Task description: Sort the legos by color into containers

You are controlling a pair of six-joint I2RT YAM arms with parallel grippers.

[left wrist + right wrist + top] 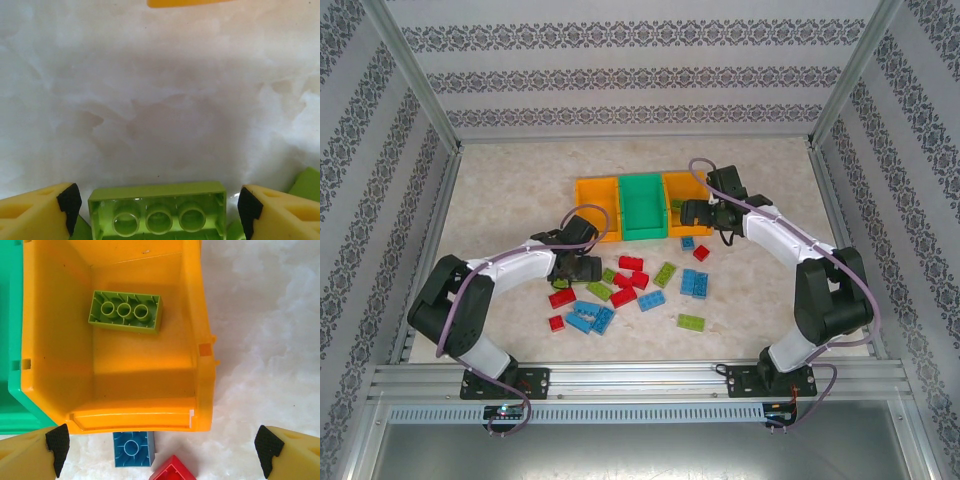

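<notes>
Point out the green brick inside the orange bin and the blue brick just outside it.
green brick (125, 311): right wrist view, middle tube of its underside.
blue brick (133, 448): right wrist view, centre tube.

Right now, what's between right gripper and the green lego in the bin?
Right wrist view: just the near wall and bare floor of the orange bin lie between the right gripper and the green lego.

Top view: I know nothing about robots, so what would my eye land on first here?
Probably the bright scatter of red, blue and green legos mid-table, in front of a row of three bins: orange, green, orange. Next, the left gripper, open around a green brick with its hollow underside showing, and the right gripper, open by the right orange bin, where one green lego lies.
</notes>
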